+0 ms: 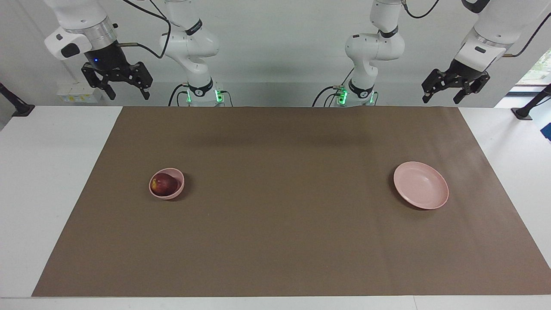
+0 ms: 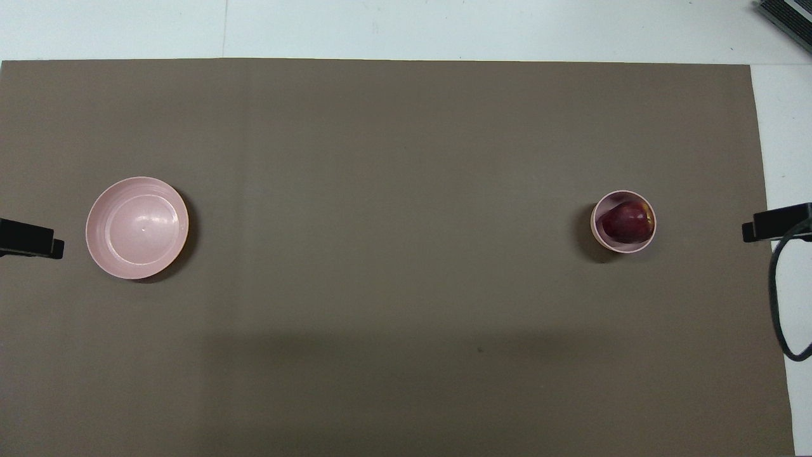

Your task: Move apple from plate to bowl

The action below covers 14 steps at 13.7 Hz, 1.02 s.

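Note:
The dark red apple (image 1: 164, 184) (image 2: 627, 223) lies inside the small pink bowl (image 1: 174, 192) (image 2: 599, 233) toward the right arm's end of the mat. Toward the left arm's end, the wide pink plate (image 1: 421, 185) (image 2: 137, 227) holds nothing. My right gripper (image 1: 128, 92) hangs open and raised above the table edge at its own end, away from the bowl. The left gripper (image 1: 442, 97) also hangs open and raised at its own end, waiting. In the overhead view only dark edges of the grippers show at the sides.
A brown mat (image 1: 284, 241) (image 2: 393, 355) covers most of the white table (image 1: 51, 181). A black cable (image 2: 777, 304) loops by the mat's edge at the right arm's end. The arm bases (image 1: 200, 92) stand at the table's robot end.

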Available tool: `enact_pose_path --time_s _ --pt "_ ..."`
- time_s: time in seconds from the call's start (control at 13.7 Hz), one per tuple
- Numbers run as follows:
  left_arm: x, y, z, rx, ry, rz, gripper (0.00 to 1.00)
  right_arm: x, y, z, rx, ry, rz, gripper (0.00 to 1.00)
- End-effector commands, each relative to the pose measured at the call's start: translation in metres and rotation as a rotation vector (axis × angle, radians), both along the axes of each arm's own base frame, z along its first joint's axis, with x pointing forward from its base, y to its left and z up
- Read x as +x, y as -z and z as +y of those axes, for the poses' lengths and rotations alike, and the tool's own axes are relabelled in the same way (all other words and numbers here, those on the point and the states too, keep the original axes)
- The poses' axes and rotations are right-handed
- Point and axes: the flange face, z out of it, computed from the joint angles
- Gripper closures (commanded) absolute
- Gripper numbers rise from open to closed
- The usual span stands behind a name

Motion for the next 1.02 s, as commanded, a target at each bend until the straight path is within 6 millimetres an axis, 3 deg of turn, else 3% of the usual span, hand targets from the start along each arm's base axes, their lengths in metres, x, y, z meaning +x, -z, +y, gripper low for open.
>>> enact_pose_path --time_s 0.0,0.95 --pt "-0.005 -0.0028 0.002 0.014 -0.001 0.003 0.0 -0.0032 -0.001 0.0034 -0.003 0.0 0.004 0.0" --pt "-0.0045 -0.002 0.0028 0.014 -0.002 0.004 0.0 -0.0024 0.0 0.0089 -0.004 -0.012 0.002 0.0"
